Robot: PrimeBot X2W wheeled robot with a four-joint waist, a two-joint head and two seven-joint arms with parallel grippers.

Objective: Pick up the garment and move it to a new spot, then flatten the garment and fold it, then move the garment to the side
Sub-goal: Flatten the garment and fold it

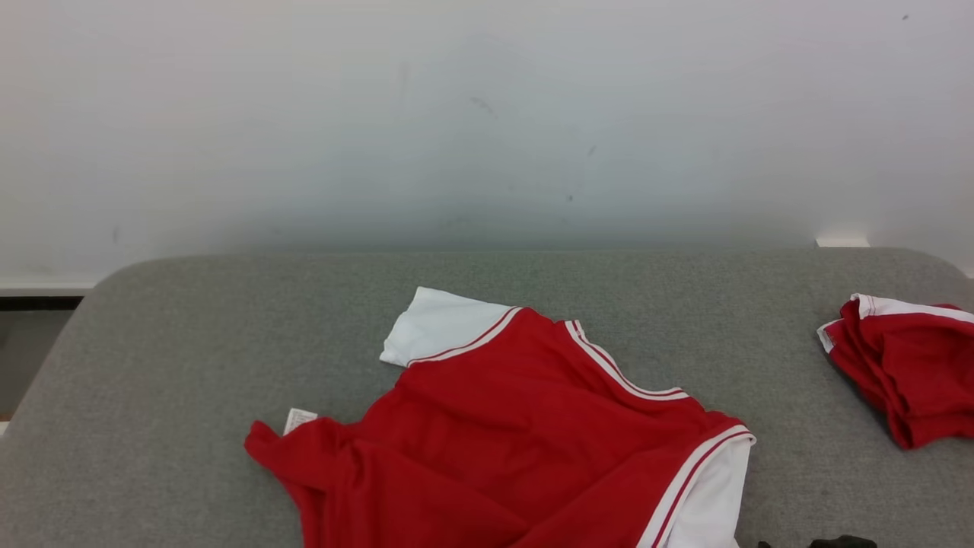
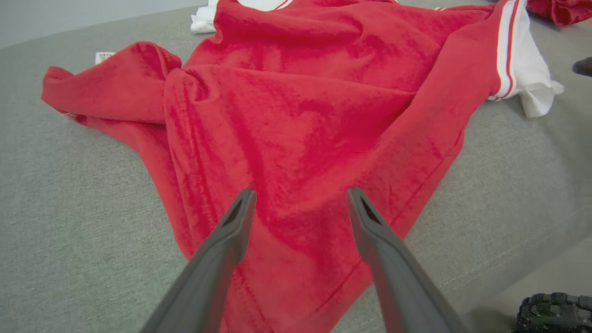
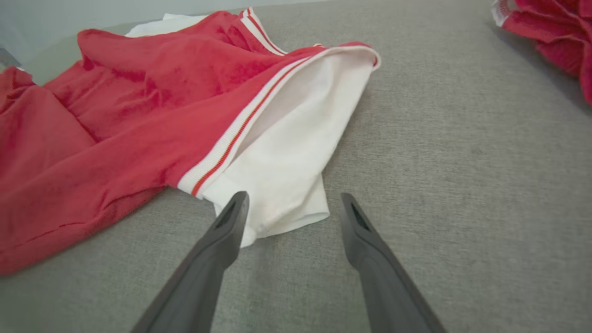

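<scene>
The garment (image 1: 502, 426) is a red shirt with white sleeves and red-and-white striped trim, lying rumpled on the grey surface at the middle front. In the left wrist view my left gripper (image 2: 300, 196) hangs open above the shirt's red body (image 2: 300, 115), nothing between its fingers. My right gripper (image 3: 293, 201) is open over the near end of the white sleeve (image 3: 286, 152), its left fingertip above the sleeve's hem. A dark fingertip (image 1: 841, 542) of the right gripper peeks in at the head view's bottom edge.
A second red garment (image 1: 905, 365) lies bunched at the right edge of the grey padded table (image 1: 190, 342). A pale wall (image 1: 487, 114) rises behind the table. A white label (image 1: 298, 418) sticks out at the shirt's left corner.
</scene>
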